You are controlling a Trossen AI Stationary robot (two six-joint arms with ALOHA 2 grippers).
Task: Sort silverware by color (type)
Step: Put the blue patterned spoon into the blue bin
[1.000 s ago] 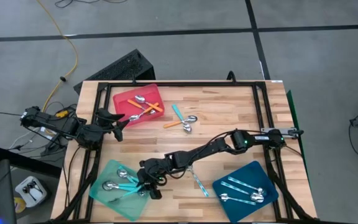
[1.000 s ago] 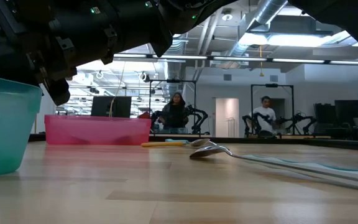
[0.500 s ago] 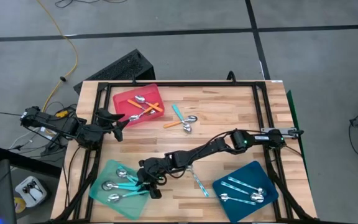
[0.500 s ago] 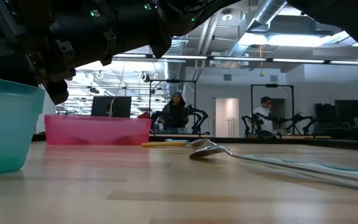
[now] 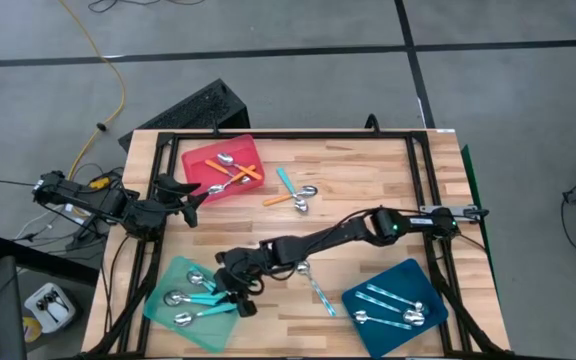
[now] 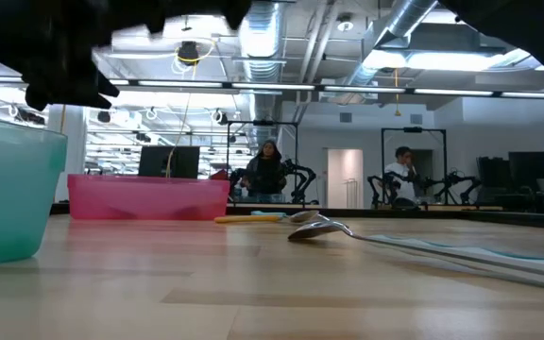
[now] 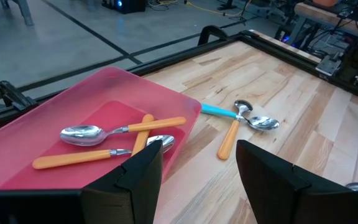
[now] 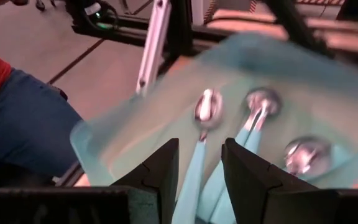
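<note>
Four turquoise-handled spoons (image 5: 200,298) lie in the mint-green tray (image 5: 168,280) at the near left. My right gripper (image 5: 233,297) hovers open above that tray's right edge. Its fingers (image 8: 163,177) frame the spoons (image 8: 204,109) below without touching them. Orange-handled spoons (image 7: 104,132) lie in the red tray (image 5: 203,158). Beside that tray my left gripper (image 5: 196,196) waits open and empty. Pale blue spoons (image 5: 393,310) lie in the dark-blue tray (image 5: 388,275). An orange spoon (image 5: 280,199), a turquoise spoon (image 5: 288,182) and a pale patterned spoon (image 5: 316,288) lie loose on the table.
Black frame rails (image 5: 418,180) run along the table's sides and far edge. A person's clothes (image 8: 17,124) show beyond the table past the mint tray. Bare wood lies between the three trays. People stand far off in the room (image 6: 267,170).
My right gripper has risen from the mint-green tray. In the low view it has lifted almost out of the picture. The spoons in the tray lie still.
</note>
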